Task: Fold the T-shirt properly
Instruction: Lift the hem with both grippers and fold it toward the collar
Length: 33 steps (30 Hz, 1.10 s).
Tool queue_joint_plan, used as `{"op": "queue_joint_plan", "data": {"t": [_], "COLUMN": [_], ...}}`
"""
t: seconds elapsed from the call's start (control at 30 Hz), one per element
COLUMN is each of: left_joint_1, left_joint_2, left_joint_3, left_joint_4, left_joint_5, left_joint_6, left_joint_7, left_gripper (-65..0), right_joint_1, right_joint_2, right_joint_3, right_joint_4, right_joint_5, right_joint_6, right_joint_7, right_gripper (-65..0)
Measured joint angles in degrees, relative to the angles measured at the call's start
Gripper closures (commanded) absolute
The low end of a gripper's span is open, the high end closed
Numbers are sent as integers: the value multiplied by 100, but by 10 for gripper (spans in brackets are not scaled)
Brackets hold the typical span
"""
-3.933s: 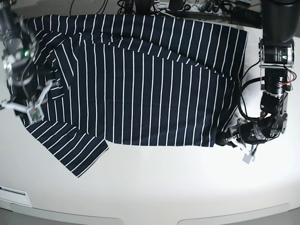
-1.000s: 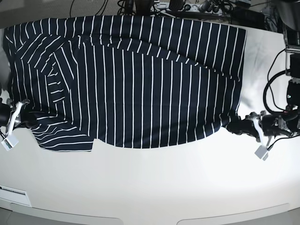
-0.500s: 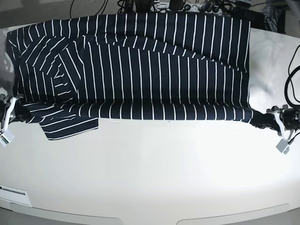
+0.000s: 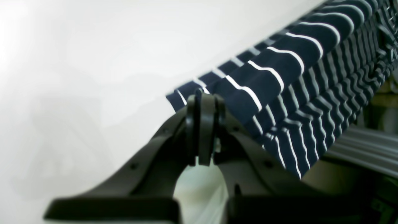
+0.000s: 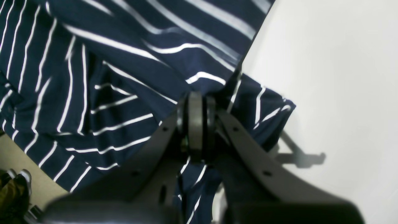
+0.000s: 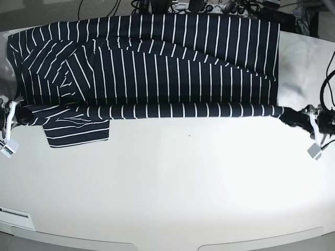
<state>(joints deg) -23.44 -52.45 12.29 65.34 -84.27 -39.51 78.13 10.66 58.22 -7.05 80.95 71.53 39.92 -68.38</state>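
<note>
The T-shirt (image 6: 157,57), dark navy with thin white stripes, lies spread across the far half of the white table (image 6: 172,188). Its near edge is pulled into a taut, straight roll (image 6: 172,111) between my two grippers. My left gripper (image 6: 291,115) at the right is shut on the shirt's corner, seen close in the left wrist view (image 4: 202,102) with the cloth (image 4: 279,68) stretching away. My right gripper (image 6: 19,112) at the left is shut on the other end; the right wrist view (image 5: 196,102) shows bunched cloth (image 5: 108,77) around it. A sleeve (image 6: 78,132) hangs below the roll at the left.
Cables and a power strip (image 6: 209,6) run behind the table's far edge. White tags hang from the grippers at the right (image 6: 314,151) and left (image 6: 7,148). The table's curved front edge (image 6: 167,244) is at the bottom.
Both grippers have carried the shirt's near edge farther toward the back of the table, and it now forms a tighter, straighter roll. The left sleeve has drawn in with it.
</note>
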Motion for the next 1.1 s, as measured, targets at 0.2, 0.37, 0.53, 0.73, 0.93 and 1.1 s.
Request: {"op": "queue_joint_plan", "data": {"t": [0.2,0.37,0.53,0.73,0.93,1.1], "left_joint_1": [317,730,1069,1185,1185,1185], "left_joint_2": [-24,-46,-142,-219,-267,-267], "left_joint_3": [46,46,46,46,46,46], "left_joint_4": [249,525,876,920,920,920], "left_joint_5": [-22,7,-2,-39,11,20], "left_joint_6": [0,0,0,0,2,0], "left_joint_7": [90,138,122,122,-26,-151], "left_gripper": [0,0,0,0,-312,-330], "right_joint_1": [-2,-24,-468,-605,-605,-450], "right_joint_2": [-2,-28,-31,-42,-26,0], "right_joint_3": [0,0,-2,-4,-4,-4], "right_joint_4": [0,0,-4,-2,0,76], "right_joint_5": [-662,-678,-761,-1169,-1344,-741], "right_joint_6": [0,2,0,4,2,-9], "right_joint_7": [114,131,149,564,704,363], "right_gripper": [0,0,0,0,-154,-339]}}
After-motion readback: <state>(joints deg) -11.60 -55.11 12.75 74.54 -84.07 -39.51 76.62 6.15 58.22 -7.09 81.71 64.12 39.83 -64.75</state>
